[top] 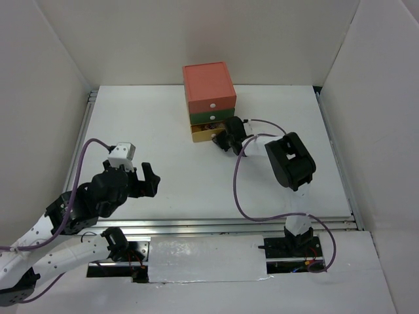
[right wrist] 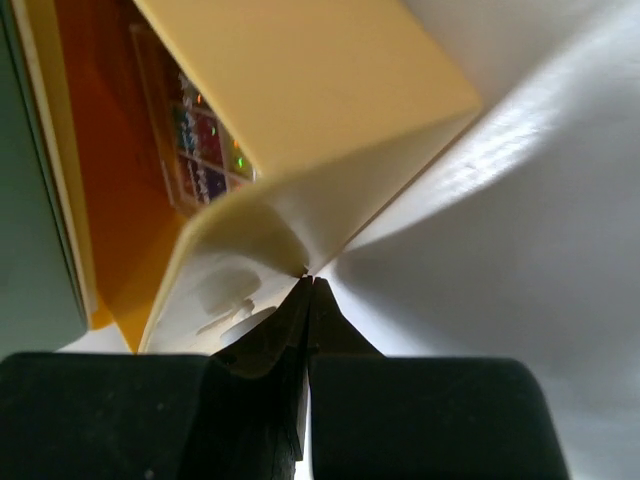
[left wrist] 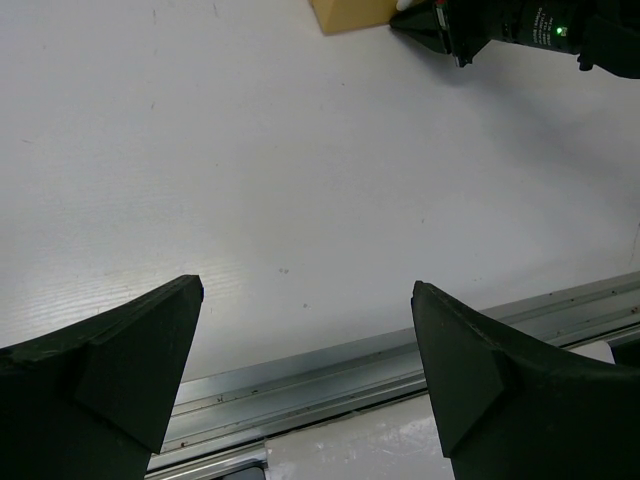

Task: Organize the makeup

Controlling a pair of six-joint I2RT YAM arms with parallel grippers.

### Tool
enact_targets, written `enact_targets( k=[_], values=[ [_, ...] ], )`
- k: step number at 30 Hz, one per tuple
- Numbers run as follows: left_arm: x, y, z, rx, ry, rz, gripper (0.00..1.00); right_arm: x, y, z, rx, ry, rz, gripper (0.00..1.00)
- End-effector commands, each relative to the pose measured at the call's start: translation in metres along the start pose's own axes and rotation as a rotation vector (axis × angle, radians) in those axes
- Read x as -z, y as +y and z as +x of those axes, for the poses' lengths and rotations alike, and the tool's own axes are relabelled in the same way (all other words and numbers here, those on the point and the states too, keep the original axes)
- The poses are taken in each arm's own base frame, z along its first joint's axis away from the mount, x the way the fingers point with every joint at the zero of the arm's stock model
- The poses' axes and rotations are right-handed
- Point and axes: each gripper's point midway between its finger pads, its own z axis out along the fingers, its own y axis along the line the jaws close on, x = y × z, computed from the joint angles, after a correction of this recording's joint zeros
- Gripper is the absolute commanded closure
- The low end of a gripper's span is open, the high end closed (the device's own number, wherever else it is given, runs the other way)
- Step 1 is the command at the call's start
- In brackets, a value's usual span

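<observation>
the left gripper (top: 152, 180) hovers over the bare table (top: 177, 150), well in front of the drawer box (top: 209, 98) and to its left. its fingers (left wrist: 130, 350) are spread wide, with nothing between them. the right gripper (top: 224, 140) is just at the front of the box, at the lowest one, the yellow drawer (top: 204, 134), which stands partly pulled out. its fingers (right wrist: 270, 340) are pressed together and the tips touch the front edge of this drawer. inside it lies a multicolour eyeshadow palette (right wrist: 205, 150). above it, the green drawer (top: 211, 116) and the red drawer (top: 208, 85) are pushed in.
</observation>
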Motion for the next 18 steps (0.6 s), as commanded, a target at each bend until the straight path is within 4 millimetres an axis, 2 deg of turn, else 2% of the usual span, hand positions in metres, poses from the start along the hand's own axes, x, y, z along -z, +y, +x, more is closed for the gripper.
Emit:
enact_targets(
  k=[1, 4, 5, 8, 10, 11, 13, 14, 16, 18],
  values=[
    [-0.003, -0.002, -0.005, -0.007, -0.025, -0.001, 0.01, -0.006, 0.04, -0.005, -0.053, -0.004, -0.125, 1.0],
    [-0.004, -0.002, -0.004, -0.012, -0.019, -0.003, 0.01, -0.011, 0.044, -0.003, -0.059, 0.0, -0.136, 1.0],
    [-0.004, -0.002, -0.004, -0.014, -0.019, -0.003, 0.0, -0.012, 0.051, -0.006, -0.062, -0.003, -0.151, 1.0],
    [-0.005, -0.002, -0.003, -0.019, -0.012, -0.008, 0.01, -0.019, 0.043, -0.004, -0.063, -0.006, -0.11, 1.0],
    [-0.006, -0.002, -0.003, -0.018, -0.011, -0.012, 0.0, -0.013, 0.037, -0.009, -0.081, -0.032, -0.083, 1.0],
    [-0.005, -0.002, -0.003, -0.015, -0.014, -0.012, 0.01, -0.011, 0.019, -0.009, -0.102, -0.056, -0.057, 1.0],
    [-0.005, -0.003, -0.004, -0.016, -0.015, -0.004, 0.01, 0.004, 0.022, -0.018, -0.128, -0.092, -0.081, 1.0],
    [-0.005, -0.003, -0.003, -0.018, -0.015, -0.004, 0.01, 0.008, 0.008, -0.024, -0.139, -0.127, -0.052, 1.0],
    [-0.005, -0.003, -0.003, -0.019, -0.013, -0.002, 0.01, 0.015, 0.009, -0.034, -0.141, -0.155, -0.052, 1.0],
    [-0.006, -0.004, -0.003, -0.02, -0.011, -0.004, 0.01, 0.011, 0.008, -0.036, -0.14, -0.144, -0.048, 1.0]
  ],
)
